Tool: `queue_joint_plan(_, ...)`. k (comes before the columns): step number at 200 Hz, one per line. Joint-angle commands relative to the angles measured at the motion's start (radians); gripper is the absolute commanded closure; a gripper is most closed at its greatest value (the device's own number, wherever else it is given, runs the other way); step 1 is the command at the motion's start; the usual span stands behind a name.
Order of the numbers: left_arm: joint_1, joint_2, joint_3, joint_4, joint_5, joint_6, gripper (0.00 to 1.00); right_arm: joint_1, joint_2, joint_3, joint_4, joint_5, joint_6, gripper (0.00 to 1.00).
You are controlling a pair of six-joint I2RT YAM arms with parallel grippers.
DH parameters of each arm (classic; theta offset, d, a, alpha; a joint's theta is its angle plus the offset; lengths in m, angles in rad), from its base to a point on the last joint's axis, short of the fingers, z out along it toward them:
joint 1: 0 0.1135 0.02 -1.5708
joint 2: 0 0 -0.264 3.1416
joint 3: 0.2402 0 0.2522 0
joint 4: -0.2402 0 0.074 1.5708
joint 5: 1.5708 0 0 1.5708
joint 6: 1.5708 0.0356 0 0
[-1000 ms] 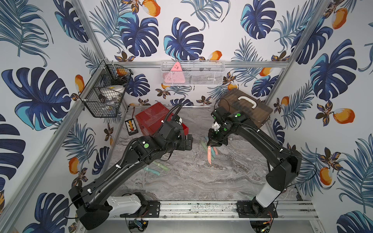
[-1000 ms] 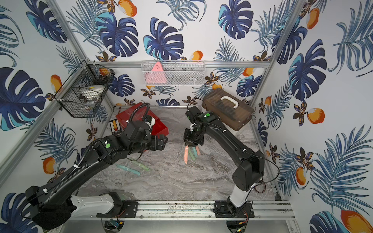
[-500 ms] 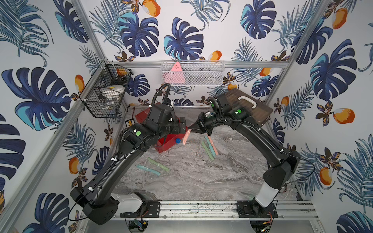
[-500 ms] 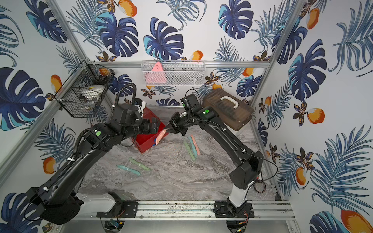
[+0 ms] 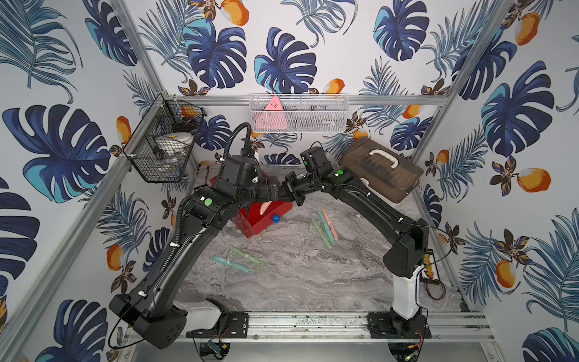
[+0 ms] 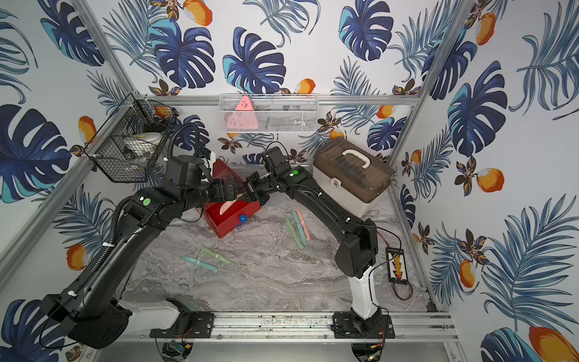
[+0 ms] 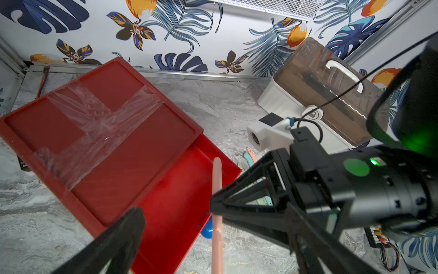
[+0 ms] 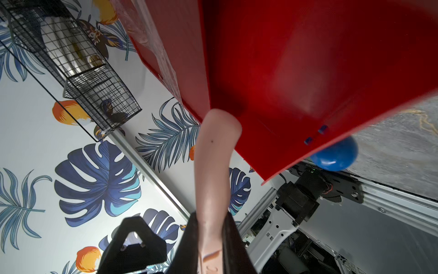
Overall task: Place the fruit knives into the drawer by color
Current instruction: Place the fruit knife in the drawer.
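Toward the left of the marble-patterned tabletop (image 5: pixel 297 282), a teal knife (image 5: pixel 229 264) and a pale green knife (image 5: pixel 246 254) lay flat and close together. Behind them stood the glossy red chest (image 7: pixel 154 147), its flat lid crossed with crinkled clear tape. Its top drawer (image 7: pixel 182 197) was pulled out, the round blue knob (image 5: pixel 276 218) facing the middle of the table.

The left gripper (image 6: pixel 232 189) hung above the chest with its jaws spread wide, holding nothing. Facing it, the right gripper (image 8: pixel 209 237) was clamped narrow on one end of a pink knife (image 8: pixel 213 166), whose free length reached out over the open drawer. Whether the tip touched the drawer could not be told.

Further right, a trio of knives (image 5: pixel 326 227), green, teal and pink, lay bunched side by side on the table. The beige case (image 5: pixel 380 175), with a brown translucent lid and white handle, sat in the far corner.

The knives looked like thin, smooth moulded plastic, slightly curved with rounded ends. They were probably very light and stiff enough not to droop from an end grip, but slick. A pinch across the flat faces near one end seemed the surest hold. Those lying flat and bunched would likely need taking by their narrow edges.
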Motion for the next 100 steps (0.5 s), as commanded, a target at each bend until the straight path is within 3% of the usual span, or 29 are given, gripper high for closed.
queue_joint_plan(1, 0.015, -0.015, -0.018, 0.016, 0.02, 0.009, 0.01, 0.001, 0.013, -0.006, 0.069, -0.017, 0.032, 0.91)
queue_joint_plan(38, 0.047, -0.018, -0.032, 0.018, 0.05, 0.019, 0.01, 0.001, 0.094, 0.021, 0.089, -0.027, 0.025, 0.88)
queue_joint_plan(100, 0.091, -0.037, -0.07, 0.046, 0.124, 0.013, 0.01, -0.006, 0.134, 0.041, 0.215, -0.01, 0.079, 0.63)
